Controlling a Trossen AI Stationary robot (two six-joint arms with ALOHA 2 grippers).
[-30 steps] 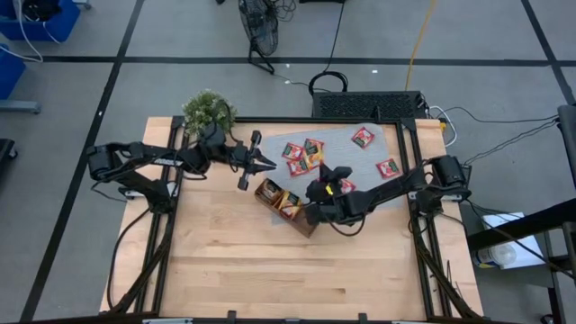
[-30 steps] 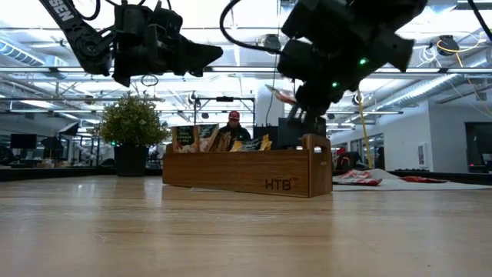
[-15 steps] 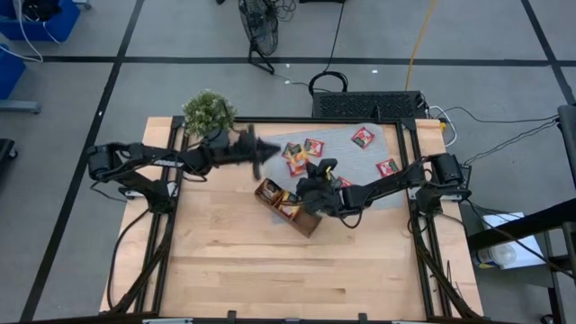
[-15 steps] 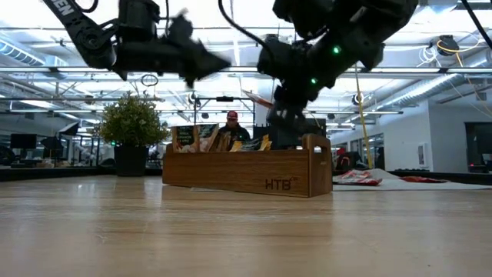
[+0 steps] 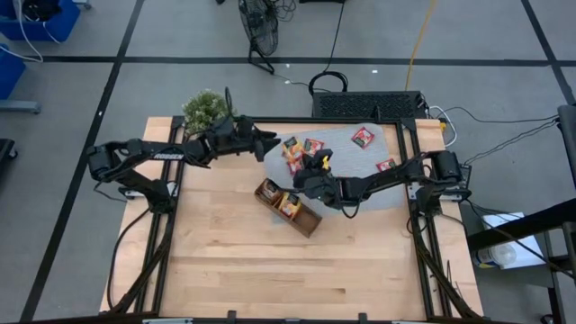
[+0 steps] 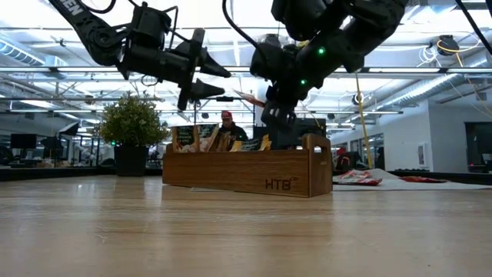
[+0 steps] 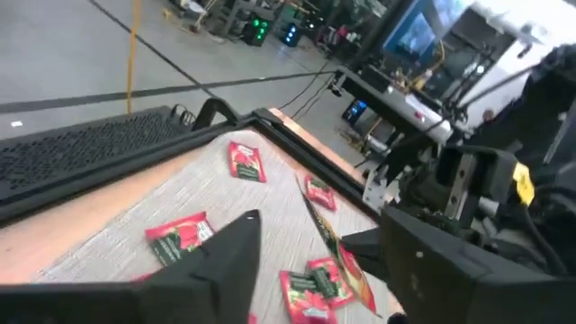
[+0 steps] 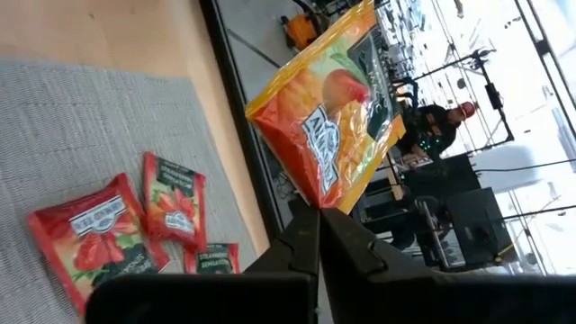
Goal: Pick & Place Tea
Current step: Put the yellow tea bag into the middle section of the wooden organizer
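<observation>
Wooden table, tea tray (image 5: 290,207) in the middle. My right gripper (image 8: 317,236) hangs above it pinching an orange sachet (image 8: 329,113). My left gripper (image 5: 263,142) is spread wide, up behind the tray near the plant (image 5: 205,109).

Bright, even overhead light throughout; ceiling strip lights (image 6: 430,69) glare in the low view, where the nearest tabletop (image 6: 231,238) blurs.

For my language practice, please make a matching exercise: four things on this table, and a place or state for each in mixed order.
Things:
1. orange foil tea sachet
2. brown wooden tray
3. small green potted plant
4. left gripper

Places or states:
A. at a table corner
B. open, in the air
C. pinched by the right gripper
D. partly on the grey mat, sachets inside

Pairs: 1-C, 2-D, 3-A, 4-B
</observation>
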